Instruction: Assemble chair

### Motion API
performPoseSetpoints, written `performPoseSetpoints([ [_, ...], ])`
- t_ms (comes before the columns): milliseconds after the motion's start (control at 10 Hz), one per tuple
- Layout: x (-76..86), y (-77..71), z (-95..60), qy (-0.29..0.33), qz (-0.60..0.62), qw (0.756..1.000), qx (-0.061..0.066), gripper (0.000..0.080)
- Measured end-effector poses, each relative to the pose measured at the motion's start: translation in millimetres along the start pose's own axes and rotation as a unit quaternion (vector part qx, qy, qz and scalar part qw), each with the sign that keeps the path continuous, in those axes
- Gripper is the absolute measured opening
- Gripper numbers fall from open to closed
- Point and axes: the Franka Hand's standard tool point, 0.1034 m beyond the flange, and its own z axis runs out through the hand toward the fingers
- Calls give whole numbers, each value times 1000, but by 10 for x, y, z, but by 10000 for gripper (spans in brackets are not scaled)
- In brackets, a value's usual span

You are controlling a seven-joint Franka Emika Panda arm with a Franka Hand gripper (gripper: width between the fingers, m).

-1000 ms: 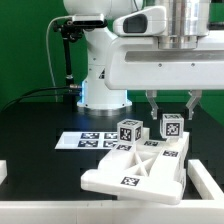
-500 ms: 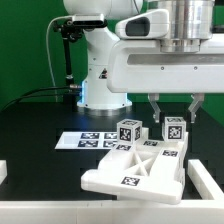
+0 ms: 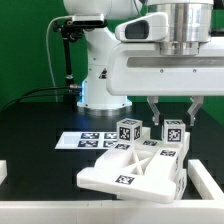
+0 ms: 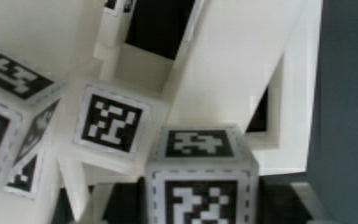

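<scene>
The chair is a partly joined set of white parts: a slotted seat panel lies tilted on the black table. Two tagged square posts stand up from it. My gripper hangs over the post on the exterior view's right. It is closed, with one finger on each side of the post's top. In the wrist view that post sits between my dark fingers, its tagged top and face toward the camera. The other post is beside it.
The marker board lies flat behind the chair parts. The arm's white base stands at the back. White raised edges show at the exterior view's left and right.
My gripper has come down a little with the post on the exterior view's right, still closed on it. The other chair parts have shifted a little to the exterior view's left.
</scene>
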Motion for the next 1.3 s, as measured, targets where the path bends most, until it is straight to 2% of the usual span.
performPoseSetpoints([
  [100,0,1,0,0,0,1000,0,363],
  [200,0,1,0,0,0,1000,0,502],
  [300,1,2,0,0,0,1000,0,605],
  [700,1,3,0,0,0,1000,0,648],
  [900,8,-42,-2,5,57,998,1,649],
  [1200,27,-34,73,3,103,995,-2,649],
  [1300,31,-88,97,10,101,995,-2,649],
])
